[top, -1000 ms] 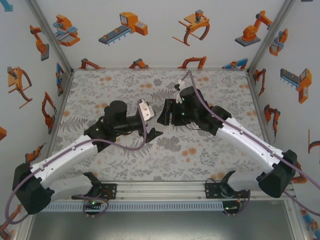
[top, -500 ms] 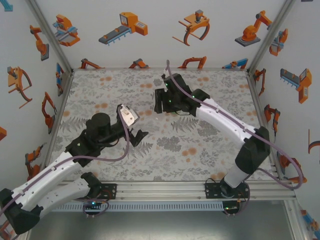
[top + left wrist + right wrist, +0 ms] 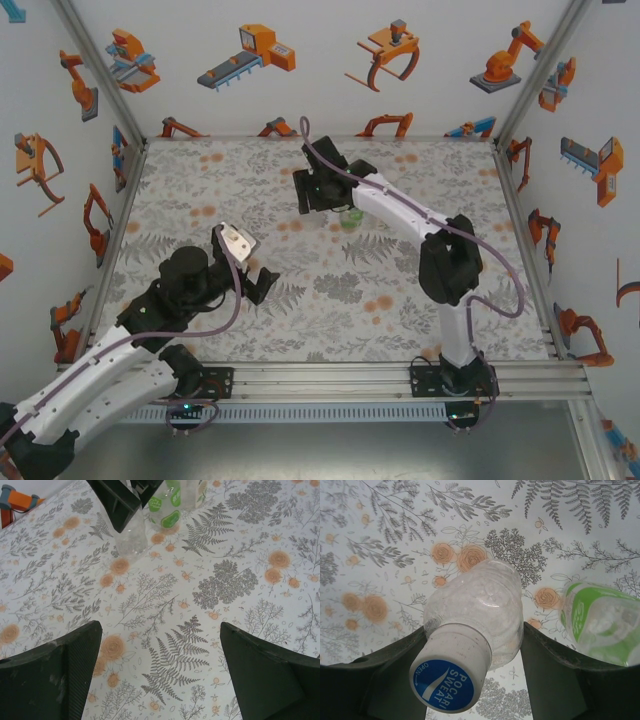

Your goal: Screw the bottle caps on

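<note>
In the right wrist view a clear bottle (image 3: 485,600) stands upright, a white cap with a blue top (image 3: 450,680) on its neck. My right gripper (image 3: 472,630) is shut on its body, one finger against each side; from above that gripper (image 3: 315,192) sits at the far middle of the table and covers the bottle. A bottle with a green-and-white label (image 3: 600,625) stands just right of it, greenish beside the arm (image 3: 350,218). My left gripper (image 3: 160,645) hangs open over bare tablecloth at the near left (image 3: 258,284). Ahead of it are the clear bottle (image 3: 131,535) and the labelled bottle (image 3: 167,505).
The table (image 3: 400,300) has a grey and orange floral cloth and is closed in by white walls with robot pictures on three sides. A third clear bottle (image 3: 192,490) stands behind the labelled one. The right arm (image 3: 445,260) stretches across the table's right half.
The left arm has drawn back toward the near left, away from the bottles. The right arm has reached farther toward the back left, its gripper still round the clear bottle.
</note>
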Controlling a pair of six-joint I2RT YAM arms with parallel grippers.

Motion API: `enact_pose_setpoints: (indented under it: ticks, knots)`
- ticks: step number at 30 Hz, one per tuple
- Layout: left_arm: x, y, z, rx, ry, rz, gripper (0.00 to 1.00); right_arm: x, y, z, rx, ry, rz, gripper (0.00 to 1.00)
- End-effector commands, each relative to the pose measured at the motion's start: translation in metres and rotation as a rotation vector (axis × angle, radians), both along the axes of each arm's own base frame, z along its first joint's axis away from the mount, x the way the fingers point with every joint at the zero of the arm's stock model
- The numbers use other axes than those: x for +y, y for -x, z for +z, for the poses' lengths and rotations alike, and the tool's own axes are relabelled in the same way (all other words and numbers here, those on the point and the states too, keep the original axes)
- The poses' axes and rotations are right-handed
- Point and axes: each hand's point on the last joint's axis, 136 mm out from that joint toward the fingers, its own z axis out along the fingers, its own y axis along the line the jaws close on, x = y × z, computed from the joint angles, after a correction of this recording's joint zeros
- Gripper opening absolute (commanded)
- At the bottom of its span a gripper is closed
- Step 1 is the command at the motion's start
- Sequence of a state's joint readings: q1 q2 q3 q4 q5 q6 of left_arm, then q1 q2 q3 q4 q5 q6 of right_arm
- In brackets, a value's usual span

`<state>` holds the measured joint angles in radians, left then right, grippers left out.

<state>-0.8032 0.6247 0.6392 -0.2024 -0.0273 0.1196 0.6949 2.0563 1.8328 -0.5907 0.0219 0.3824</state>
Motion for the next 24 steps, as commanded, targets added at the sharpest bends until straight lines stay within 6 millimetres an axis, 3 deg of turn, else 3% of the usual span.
enact_pose_setpoints:
  ticks: [1, 6, 14, 18, 24]
  knots:
    - [0.005, -0.002, -0.005, 0.024, 0.015, 0.032, 0.93, 0.0, -0.012, 0.003, -0.034, 0.019, -0.002, 0.33]
    - [0.004, -0.004, -0.005, 0.028, 0.013, 0.034, 0.93, 0.0, -0.014, -0.016, -0.009, 0.033, -0.005, 0.38]
    - [0.002, -0.006, -0.003, 0.021, 0.02, 0.034, 0.93, -0.001, -0.012, -0.017, -0.008, 0.033, -0.008, 0.59]
    - [0.001, -0.008, -0.002, 0.014, 0.019, 0.035, 0.94, -0.002, -0.012, -0.003, -0.027, 0.022, -0.008, 0.67]
    - [0.0, -0.02, -0.005, 0.016, 0.007, 0.066, 0.95, -0.006, -0.01, 0.041, -0.082, 0.006, -0.001, 0.71]
